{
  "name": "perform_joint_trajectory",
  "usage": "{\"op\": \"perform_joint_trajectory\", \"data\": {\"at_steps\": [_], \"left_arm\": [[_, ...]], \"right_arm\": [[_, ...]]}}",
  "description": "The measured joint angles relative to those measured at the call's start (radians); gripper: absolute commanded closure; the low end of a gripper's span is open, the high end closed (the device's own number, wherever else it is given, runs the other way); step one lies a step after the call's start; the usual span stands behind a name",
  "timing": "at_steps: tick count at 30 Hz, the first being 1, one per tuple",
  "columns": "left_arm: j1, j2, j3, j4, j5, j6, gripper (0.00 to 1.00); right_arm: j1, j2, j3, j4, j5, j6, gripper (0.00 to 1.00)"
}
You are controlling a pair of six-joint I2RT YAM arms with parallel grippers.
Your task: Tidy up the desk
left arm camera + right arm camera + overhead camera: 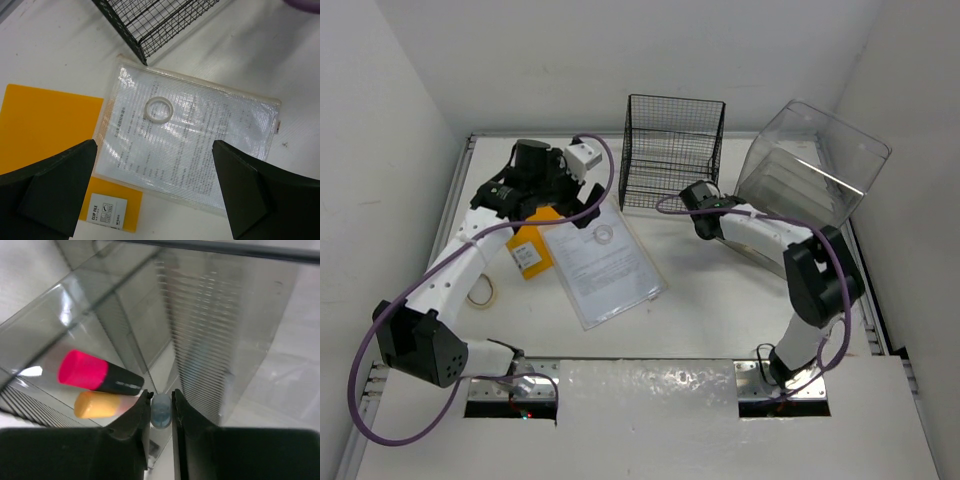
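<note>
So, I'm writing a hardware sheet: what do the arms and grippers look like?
The left arm and right arm are white links with black joint housings, each trailing a purple cable. Left gripper and right gripper have black wedge-shaped fingers.

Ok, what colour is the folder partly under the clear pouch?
The folder is yellow-orange; the left wrist view shows it best.

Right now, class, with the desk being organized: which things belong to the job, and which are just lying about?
In hand: desk; clear drawer box, tilted, its bluish knob pinched by the right tool; pink marker and orange highlighter inside; mesh pouch under the open left tool.
Lying about: white ring on the pouch; yellow clip file; wire rack; tape roll.
</note>
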Motion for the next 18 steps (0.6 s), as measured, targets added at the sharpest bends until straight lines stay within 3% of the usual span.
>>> {"op": "perform_joint_trajectory", "data": {"at_steps": [2,3,6,13,18], "left_arm": [[0.006,-0.004,-0.006,-0.001,0.000,0.000,0.00],[0.007,-0.006,-0.009,0.000,0.000,0.001,0.00],[0.012,-0.007,-0.014,0.000,0.000,0.004,0.00],[0.025,-0.008,-0.025,0.001,0.000,0.006,0.00],[0.078,-0.011,-0.030,0.002,-0.049,-0.058,0.00]], "right_arm": [[-0.001,0.043,0.002,-0.001,0.001,-0.011,0.72],[-0.002,0.061,0.004,-0.002,0.002,-0.016,0.61],[-0.002,0.087,0.011,-0.005,0.002,-0.024,0.50],[-0.002,0.067,0.032,-0.013,-0.009,-0.012,0.39],[-0.002,-0.059,0.031,-0.023,-0.084,0.020,0.33]]}}
